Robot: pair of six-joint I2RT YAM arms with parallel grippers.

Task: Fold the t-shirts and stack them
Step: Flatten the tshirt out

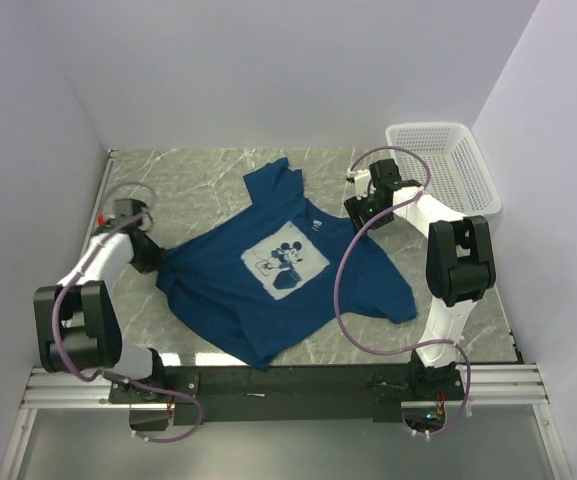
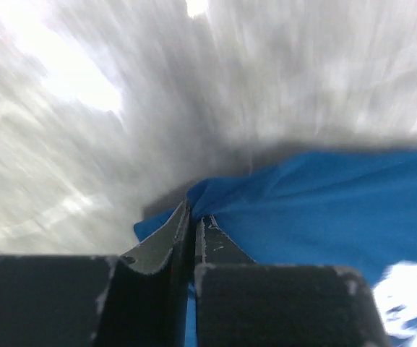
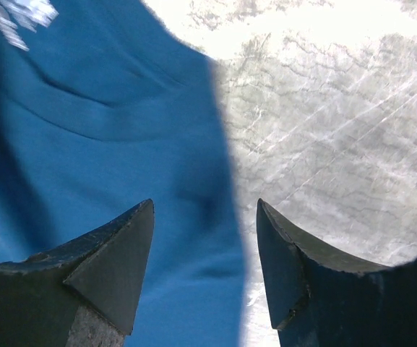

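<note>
— From above first. Where to find the t-shirt?

— Spread print-up and skewed across the middle of the table, unfolded, rumpled along the near edge. Left claw at a left-hand corner of the cloth, right claw beside the right edge. White basket in the far right corner, well apart from it all.

— And from the left wrist?

— Blurred table beyond. Left claw pinched almost together on a bunched blue edge, with a sliver of cloth showing in the slit.

— From the right wrist?

— Right claw wide, holding nothing, straddling the line where blue cloth meets bare table. Hard to say whether touching or hovering.

— So which step?

— Most likely spreading the shirt straight before the first fold: one side gripped, the other not yet. Nothing folded, nothing stacked.

— Next move?

— Probably bring the right claw down over that edge and close on it. Then let that edge go again, with the shirt lying flatter. Keep the left pinch firm, and avoid dragging the whole shirt along the table.
</note>
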